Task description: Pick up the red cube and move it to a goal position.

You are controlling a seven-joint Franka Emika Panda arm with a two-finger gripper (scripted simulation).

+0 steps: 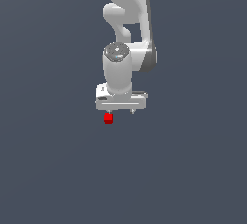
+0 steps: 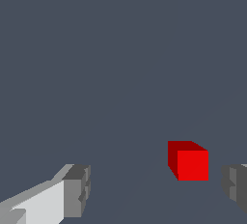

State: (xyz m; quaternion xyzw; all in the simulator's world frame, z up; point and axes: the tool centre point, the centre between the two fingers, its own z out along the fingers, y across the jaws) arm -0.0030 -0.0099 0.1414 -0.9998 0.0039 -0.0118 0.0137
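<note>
In the middle of the exterior view, the white Panda arm (image 1: 126,30) reaches down from the top edge of the frame and ends in its gripper (image 1: 121,111), whose broad white body lies level just below the centre. Two short fingers poke out under that body, one near its end toward the exterior view's left and one toward the exterior view's right, so the jaws stand wide apart, released and holding nothing.

The red cube (image 1: 108,118) sits just under the finger on the exterior view's left, slightly below the centre of the frame. At this size it cannot be told whether that fingertip touches the top of the cube or merely hangs just above it. The cube is much narrower than the gripper body over it.

The wrist view shows the spread more plainly. One grey finger pad (image 2: 77,190) appears at the lower left of the frame, on the end of a white finger, and the other pad (image 2: 235,188) is cut off by the lower right edge. The red cube (image 2: 189,161) lies between them in the lower right part of the frame, off-centre: it is near the pad at the right edge and well apart from the other one. A strip of bare surface shows between the cube and each pad, so neither pad is pressing on its sides.

The plain dark grey-blue desk (image 1: 53,170) fills the rest of both views.
</note>
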